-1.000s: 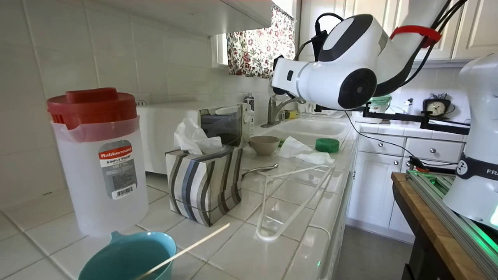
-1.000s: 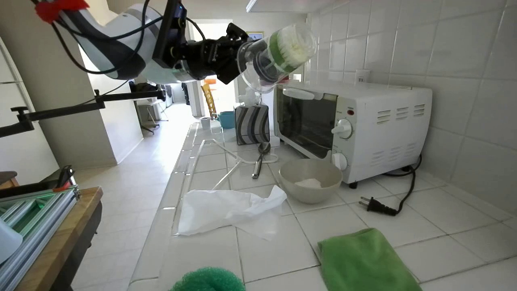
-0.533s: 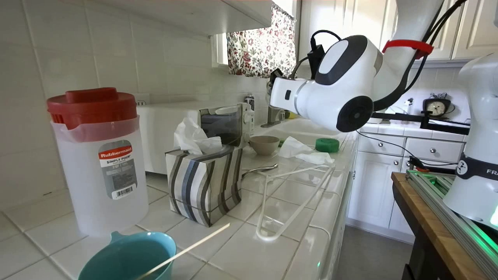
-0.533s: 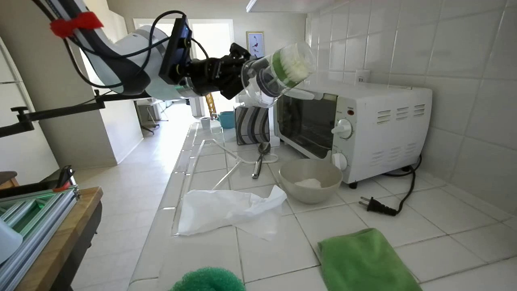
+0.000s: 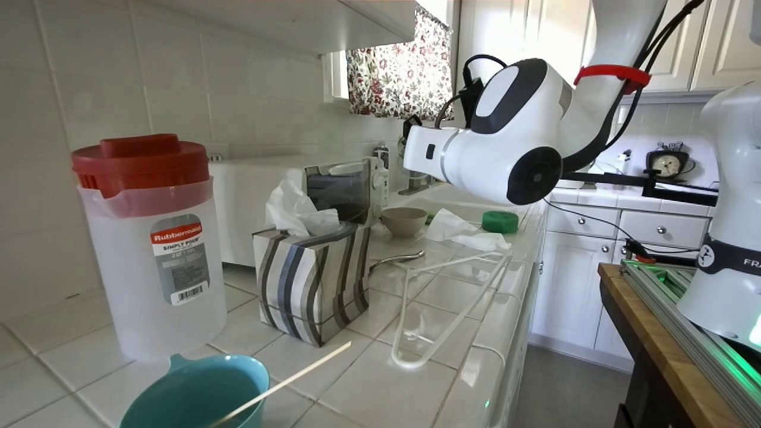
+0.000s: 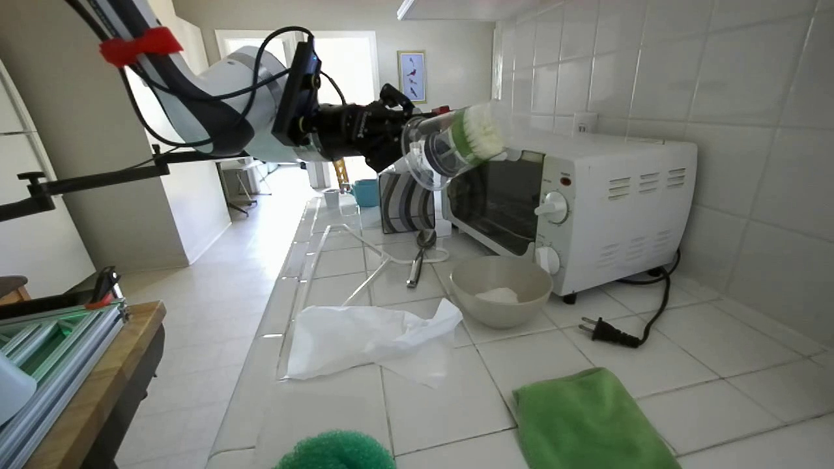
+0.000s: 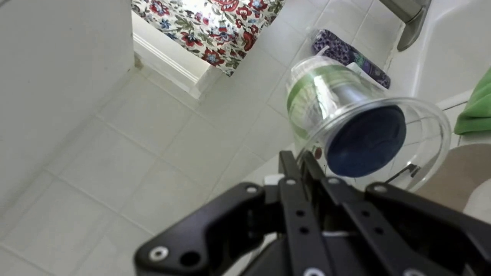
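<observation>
My gripper (image 7: pixel 297 158) is shut on the rim of a clear plastic cup (image 7: pixel 326 92). A dark blue disc (image 7: pixel 366 141) shows through the cup's wide mouth. In an exterior view the cup (image 6: pixel 438 146) lies tilted in the air, its far end slightly raised. White bristles (image 6: pixel 483 132) and a green band are seen at that end. The cup hangs before the white toaster oven (image 6: pixel 622 202), above and behind a beige bowl (image 6: pixel 498 316) that has something white in it. An exterior view from the opposite side hides most of the cup behind the wrist (image 5: pixel 423 151).
Crumpled white paper (image 6: pixel 365 335), a spoon (image 6: pixel 417 267), a white hanger (image 5: pixel 410 361) and a green cloth (image 6: pixel 586 417) lie on the tiled counter. A striped tissue box (image 5: pixel 318 285), a red-lidded pitcher (image 5: pixel 160 267) and a teal cup (image 5: pixel 196 386) stand farther along. A cabinet (image 5: pixel 297 21) overhangs.
The arm has come down with the cup still gripped, and has shifted a little toward the toaster oven. Things on the counter have stayed put.
</observation>
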### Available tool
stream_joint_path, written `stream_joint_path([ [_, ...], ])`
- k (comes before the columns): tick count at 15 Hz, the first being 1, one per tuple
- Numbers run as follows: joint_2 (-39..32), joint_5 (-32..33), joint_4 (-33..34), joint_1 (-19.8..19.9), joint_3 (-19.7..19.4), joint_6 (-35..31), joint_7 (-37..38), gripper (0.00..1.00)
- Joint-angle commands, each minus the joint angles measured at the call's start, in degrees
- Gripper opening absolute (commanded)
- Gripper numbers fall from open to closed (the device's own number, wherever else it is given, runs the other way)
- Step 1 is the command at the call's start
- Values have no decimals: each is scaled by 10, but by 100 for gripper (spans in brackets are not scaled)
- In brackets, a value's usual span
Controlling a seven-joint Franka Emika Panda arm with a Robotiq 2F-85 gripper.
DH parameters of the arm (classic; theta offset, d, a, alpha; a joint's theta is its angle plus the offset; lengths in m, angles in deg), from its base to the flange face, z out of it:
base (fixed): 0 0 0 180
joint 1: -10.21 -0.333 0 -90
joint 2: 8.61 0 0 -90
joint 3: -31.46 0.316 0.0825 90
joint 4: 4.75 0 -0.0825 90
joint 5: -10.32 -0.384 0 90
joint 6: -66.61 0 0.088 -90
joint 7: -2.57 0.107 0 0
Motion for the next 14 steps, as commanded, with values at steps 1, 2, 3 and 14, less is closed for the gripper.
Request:
stream_joint_path([
  [1, -12, 15, 4, -5, 3, 15, 11, 2],
  [2, -15, 17, 4, -7, 5, 14, 10, 2],
  [3, -18, 20, 3, -9, 7, 15, 9, 2],
  [14, -61, 130, -6, -22, 7, 129, 3, 2],
])
